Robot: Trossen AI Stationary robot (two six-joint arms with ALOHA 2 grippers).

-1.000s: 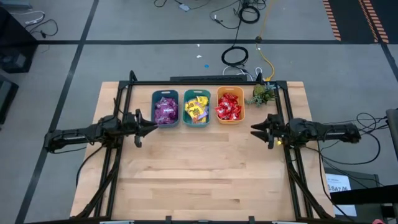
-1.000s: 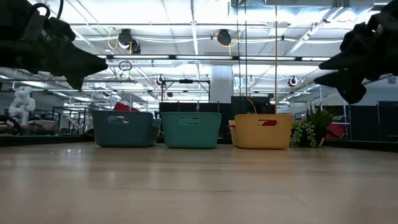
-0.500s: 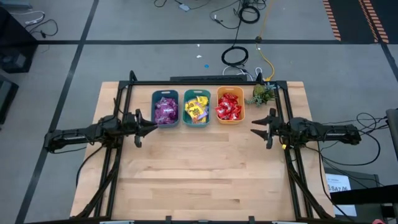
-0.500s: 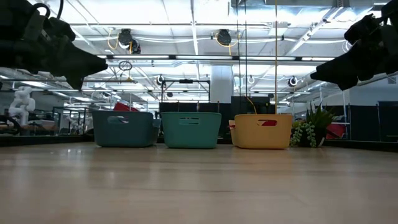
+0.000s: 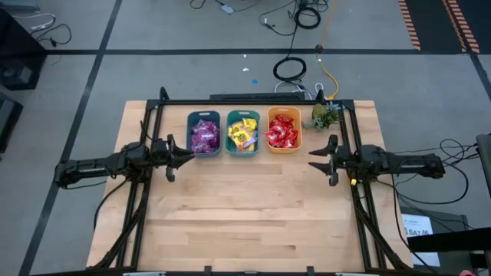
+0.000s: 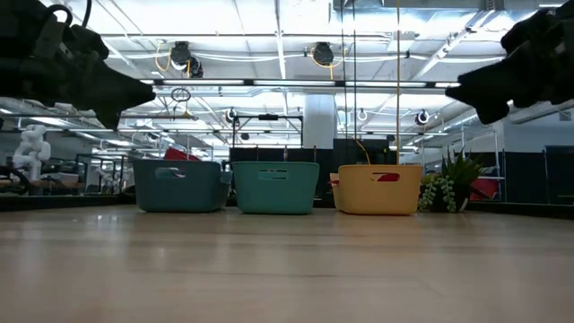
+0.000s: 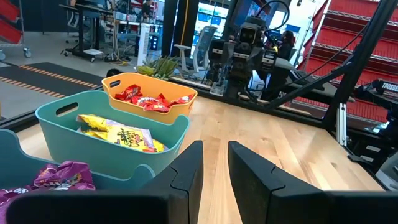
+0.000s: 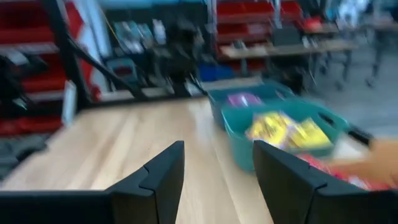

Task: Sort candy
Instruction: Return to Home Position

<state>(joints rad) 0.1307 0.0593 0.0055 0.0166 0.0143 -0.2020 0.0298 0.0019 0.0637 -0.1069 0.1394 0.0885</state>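
The candy lies in three bins standing in a row at the table's far side. Purple packets (image 5: pixel 204 136) fill the blue bin (image 5: pixel 190 123), yellow packets (image 5: pixel 242 135) the teal bin (image 5: pixel 229 123), and red packets (image 5: pixel 283 132) the orange bin (image 5: pixel 298 123). My left gripper (image 5: pixel 186 158) hangs level above the table's left side, just near of the blue bin. Its fingers (image 7: pixel 215 149) stand a little apart with nothing between them. My right gripper (image 5: pixel 313 159) hangs level at the right side, pointing toward the table's middle. It is open (image 8: pixel 217 152) and empty.
A small green plant (image 5: pixel 324 116) stands at the far right, beside the orange bin. A black frame (image 5: pixel 253 101) runs around the table's far and side edges. The bare wooden tabletop (image 5: pixel 253 207) stretches from the bins to the near edge.
My right gripper has rolled about the line it points along, staying in place above the table's right side. In the high view its two fingers now lie spread toward the far and near edges. The gap between them looks the same.
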